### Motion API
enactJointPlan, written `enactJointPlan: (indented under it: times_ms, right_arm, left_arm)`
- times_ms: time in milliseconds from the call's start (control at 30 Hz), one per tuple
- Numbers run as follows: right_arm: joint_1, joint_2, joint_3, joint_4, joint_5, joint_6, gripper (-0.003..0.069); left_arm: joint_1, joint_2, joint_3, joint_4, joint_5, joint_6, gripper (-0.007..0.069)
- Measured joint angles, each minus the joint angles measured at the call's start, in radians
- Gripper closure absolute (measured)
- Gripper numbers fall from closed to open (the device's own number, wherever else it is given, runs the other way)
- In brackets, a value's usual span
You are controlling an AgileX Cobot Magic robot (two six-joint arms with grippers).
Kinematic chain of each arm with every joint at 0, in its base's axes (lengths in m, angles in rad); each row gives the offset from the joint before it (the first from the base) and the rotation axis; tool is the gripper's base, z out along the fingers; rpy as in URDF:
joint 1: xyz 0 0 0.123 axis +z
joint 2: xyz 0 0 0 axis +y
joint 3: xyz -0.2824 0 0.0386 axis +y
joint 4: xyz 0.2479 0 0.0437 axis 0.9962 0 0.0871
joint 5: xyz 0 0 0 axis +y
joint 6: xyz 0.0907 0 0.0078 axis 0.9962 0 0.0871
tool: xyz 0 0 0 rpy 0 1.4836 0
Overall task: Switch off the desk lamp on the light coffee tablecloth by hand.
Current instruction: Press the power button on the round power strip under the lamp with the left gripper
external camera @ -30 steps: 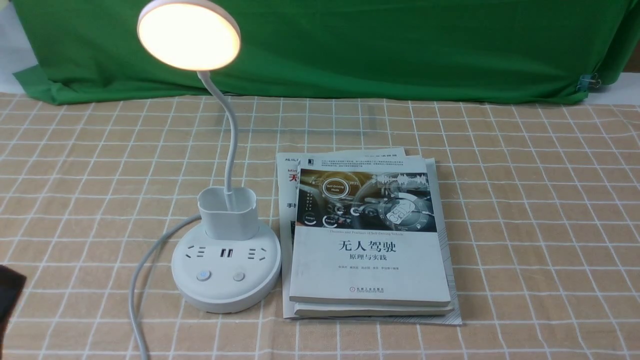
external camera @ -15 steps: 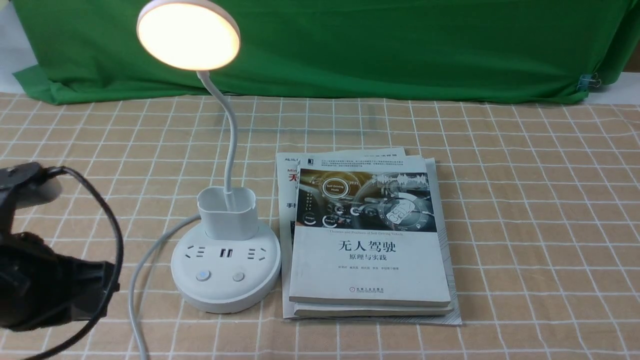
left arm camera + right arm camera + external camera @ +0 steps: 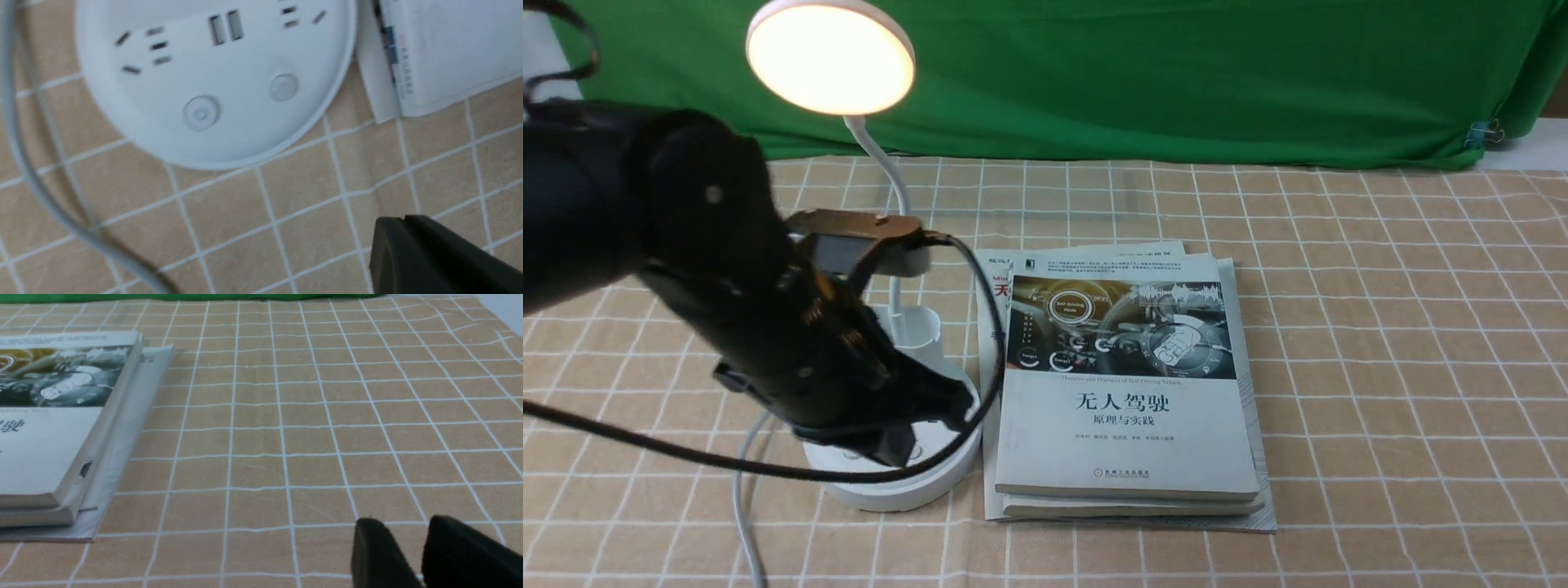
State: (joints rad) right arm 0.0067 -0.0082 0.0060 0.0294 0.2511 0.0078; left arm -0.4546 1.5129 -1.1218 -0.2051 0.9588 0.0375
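Note:
The white desk lamp stands at the left on the light coffee tablecloth (image 3: 1339,327). Its disc head (image 3: 831,57) is lit. My left arm covers much of its round base (image 3: 931,482) and pen cup. My left gripper (image 3: 897,447) is shut and empty, its tip just above the front of the base. In the left wrist view the base (image 3: 229,122) shows its sockets and two buttons (image 3: 201,113), with the shut gripper (image 3: 402,222) hovering off the base's rim over the cloth. My right gripper (image 3: 408,535) is slightly open and empty, low over bare cloth.
A stack of books (image 3: 1127,392) lies right beside the lamp base. The lamp's white cord (image 3: 742,506) runs off the front left. A green backdrop cloth (image 3: 1176,73) hangs at the back, with a binder clip (image 3: 1486,132) at its right end.
My left arm has swung in from the left edge, down and rightward, and now hangs over the lamp base, hiding the buttons in the front view. The lamp stays lit.

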Motion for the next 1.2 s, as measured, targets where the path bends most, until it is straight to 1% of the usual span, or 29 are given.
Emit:
enactJointPlan:
  times_ms: [100, 167, 333, 500, 600, 833, 1100, 1200]
  right_arm:
    - [0.000, 0.000, 0.000, 0.000, 0.000, 0.000, 0.0416]
    - [0.000, 0.000, 0.000, 0.000, 0.000, 0.000, 0.0416]
    - [0.000, 0.000, 0.000, 0.000, 0.000, 0.000, 0.0416]
    - [0.000, 0.000, 0.000, 0.000, 0.000, 0.000, 0.0416]
    - [0.000, 0.000, 0.000, 0.000, 0.000, 0.000, 0.0416]
    - [0.000, 0.000, 0.000, 0.000, 0.000, 0.000, 0.0416]
    - [0.000, 0.000, 0.000, 0.000, 0.000, 0.000, 0.0416]
    - [0.000, 0.000, 0.000, 0.000, 0.000, 0.000, 0.0416]
  left_arm:
    - [-0.014, 0.075, -0.056, 0.004, 0.002, -0.001, 0.0633]
    - [-0.014, 0.120, -0.084, 0.032, 0.006, -0.003, 0.0633]
    - [-0.015, 0.206, -0.097, 0.086, 0.004, -0.004, 0.0633]
    - [-0.015, 0.277, -0.097, 0.143, -0.043, -0.021, 0.0633]
    - [-0.010, 0.312, -0.101, 0.155, -0.045, -0.026, 0.0633]
    - [-0.008, 0.321, -0.113, 0.155, -0.039, -0.030, 0.0633]
    - [-0.008, 0.236, -0.108, 0.152, -0.064, -0.049, 0.0631]
    - [-0.008, 0.251, -0.108, 0.136, -0.069, -0.049, 0.0631]
